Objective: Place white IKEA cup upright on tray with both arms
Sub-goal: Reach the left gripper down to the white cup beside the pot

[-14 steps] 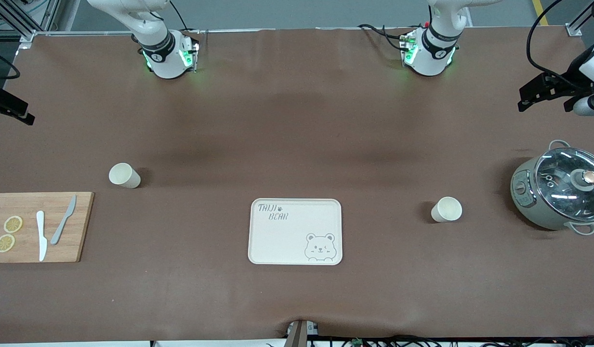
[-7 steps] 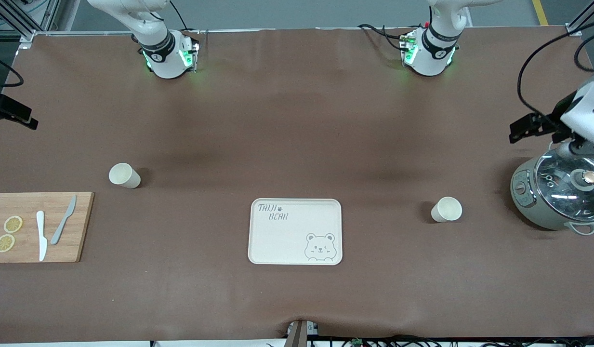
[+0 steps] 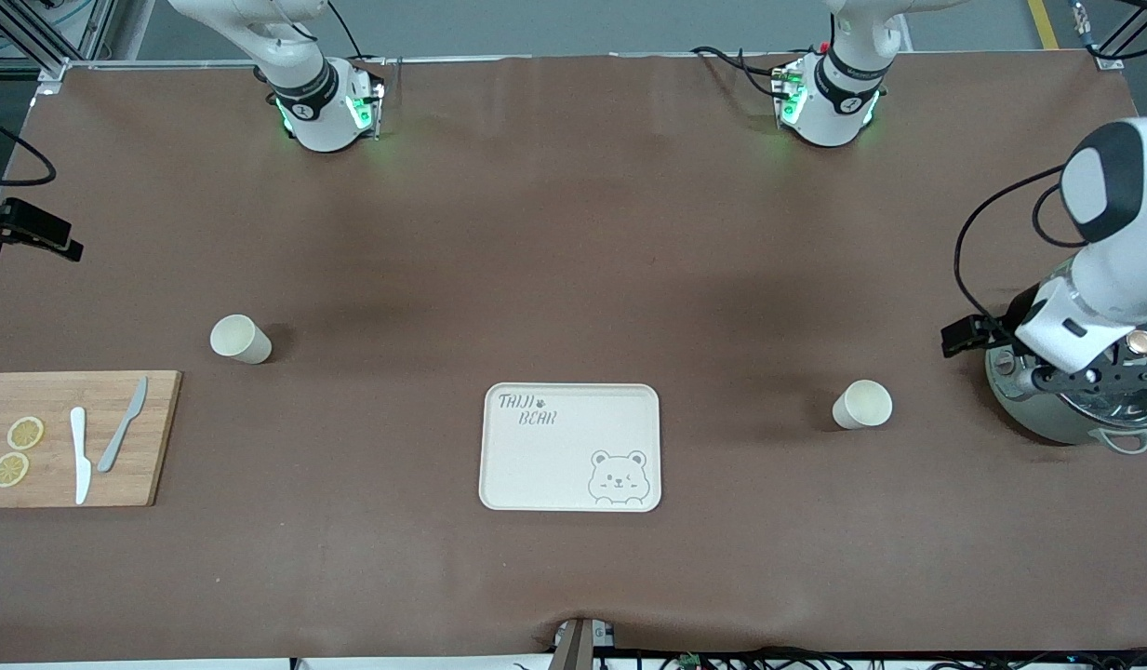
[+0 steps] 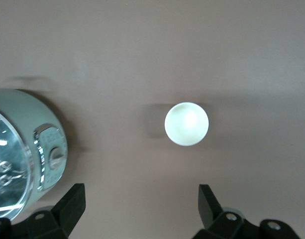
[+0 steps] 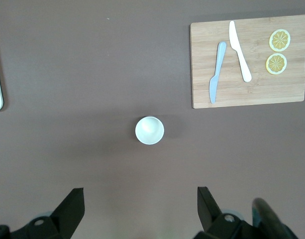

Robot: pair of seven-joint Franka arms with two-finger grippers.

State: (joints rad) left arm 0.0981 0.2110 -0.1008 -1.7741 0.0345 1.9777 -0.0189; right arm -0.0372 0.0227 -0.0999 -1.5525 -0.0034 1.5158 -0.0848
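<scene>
Two white cups stand upright on the brown worktop point(image 3: 573, 233), neither on the cream tray point(image 3: 499, 465) between them: one cup point(image 3: 862, 404) toward the left arm's end, near the cooking pot point(image 3: 1047, 419), the other cup point(image 3: 240, 338) toward the right arm's end, beside the wooden cutting board point(image 3: 159, 437). The left pincer point(image 4: 141, 209) hangs spread wide over the pot's edge. The right pincer point(image 5: 140, 209) is equally spread above its cup point(image 5: 150, 130).

One legible inscription was found: grey lettering beginning "TAIJI" stood on the cream tray point(image 3: 536, 465), in the corner diagonally across from its bear-face drawing point(image 3: 618, 478). Nothing else was readable.
</scene>
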